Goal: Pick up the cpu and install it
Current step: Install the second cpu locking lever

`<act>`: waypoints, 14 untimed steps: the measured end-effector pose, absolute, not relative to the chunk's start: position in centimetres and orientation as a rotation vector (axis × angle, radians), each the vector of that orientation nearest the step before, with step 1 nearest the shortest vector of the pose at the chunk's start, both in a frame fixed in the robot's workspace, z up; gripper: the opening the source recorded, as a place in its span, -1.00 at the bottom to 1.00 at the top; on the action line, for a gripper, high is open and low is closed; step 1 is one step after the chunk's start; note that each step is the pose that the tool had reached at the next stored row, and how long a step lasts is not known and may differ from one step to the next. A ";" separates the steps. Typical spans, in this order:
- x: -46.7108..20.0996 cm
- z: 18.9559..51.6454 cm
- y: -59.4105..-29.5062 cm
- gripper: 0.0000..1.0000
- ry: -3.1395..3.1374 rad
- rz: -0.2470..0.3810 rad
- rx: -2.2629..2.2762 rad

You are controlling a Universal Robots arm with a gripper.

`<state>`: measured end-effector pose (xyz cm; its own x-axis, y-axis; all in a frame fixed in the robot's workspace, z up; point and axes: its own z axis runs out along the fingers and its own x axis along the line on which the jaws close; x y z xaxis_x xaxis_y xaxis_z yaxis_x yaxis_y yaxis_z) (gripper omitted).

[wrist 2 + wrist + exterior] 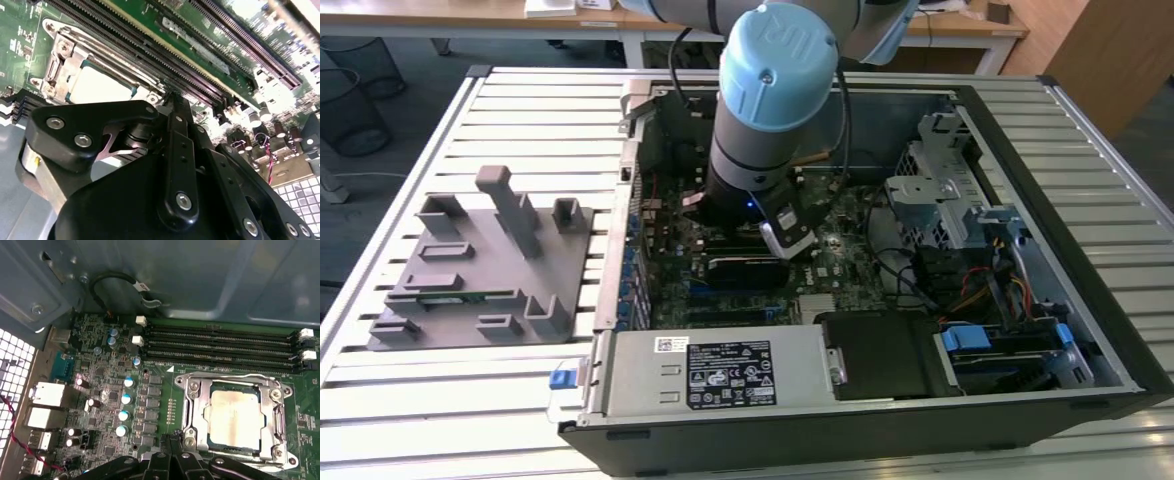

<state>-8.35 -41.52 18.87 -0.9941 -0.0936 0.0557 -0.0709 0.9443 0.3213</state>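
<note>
One cpu already sat in its socket frame, so we judged it installed; our gripper hovered beside it, fingertips together, holding nothing.

The cpu has a pale, dull-shiny metal top, seated in a bright steel socket frame. Around it the board is glossy green, with black plastic memory slots at its 12 o'clock. The gripper links are matt black metal with bright screws. In the exterior view the arm has smooth light-blue plastic caps, the bench is ribbed pale metal, and the grey jig looks like matt plastic.
</note>
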 end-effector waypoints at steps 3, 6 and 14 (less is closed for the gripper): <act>-8.3 18.9 -41.5 -0.79 -3.028 -0.497 0.128; -8.4 18.9 -41.5 -0.79 -3.029 -0.492 0.128; -8.4 19.9 -41.5 -0.79 -3.030 -0.488 0.128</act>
